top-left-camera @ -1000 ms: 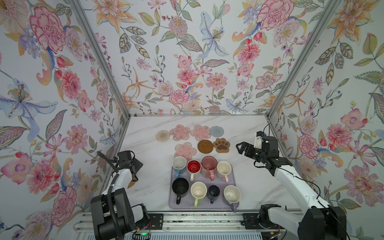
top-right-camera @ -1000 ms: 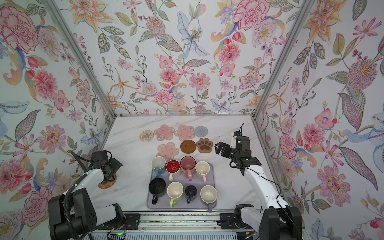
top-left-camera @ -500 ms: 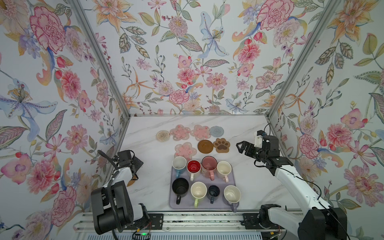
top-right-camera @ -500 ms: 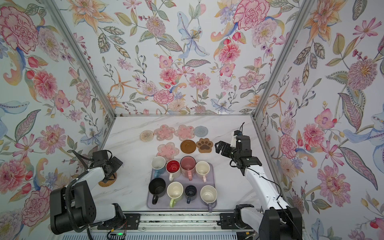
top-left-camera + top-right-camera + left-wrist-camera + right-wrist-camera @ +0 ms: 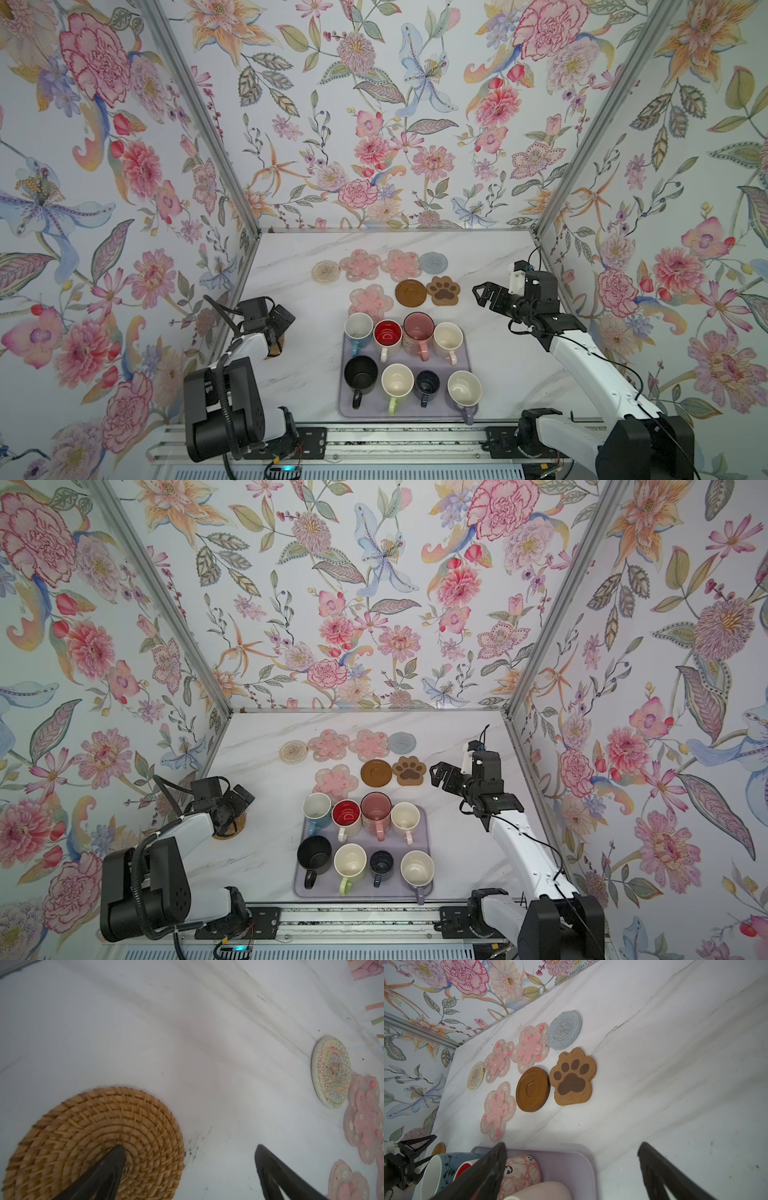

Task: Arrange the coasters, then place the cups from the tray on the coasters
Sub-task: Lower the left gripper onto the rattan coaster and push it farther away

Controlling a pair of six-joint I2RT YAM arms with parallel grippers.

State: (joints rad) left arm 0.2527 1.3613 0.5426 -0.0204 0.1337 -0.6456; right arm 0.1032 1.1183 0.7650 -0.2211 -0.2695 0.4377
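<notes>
Left pincer [image 5: 190,1147] slightly farther inward, wide over tan woven coaster [image 5: 93,1136] largely hidden in top views; right pincer [image 5: 572,1144] wide.

Seven coasters [image 5: 410,291] lie flat in two rows far back on the table [image 5: 299,291]; a tan woven coaster [image 5: 83,1126] lies apart, left. Eight upright cups [image 5: 387,333] fill the lavender tray [image 5: 370,409].

A white marble tabletop [image 5: 498,365] sits enclosed by 3 floral-papered walls [image 5: 374,124] joined by metal corner posts [image 5: 200,116].

Bare table [image 5: 307,374] flanks the tray [image 5: 440,411]; tight-packed cups [image 5: 387,336] and coasters [image 5: 410,291] block the middle.
</notes>
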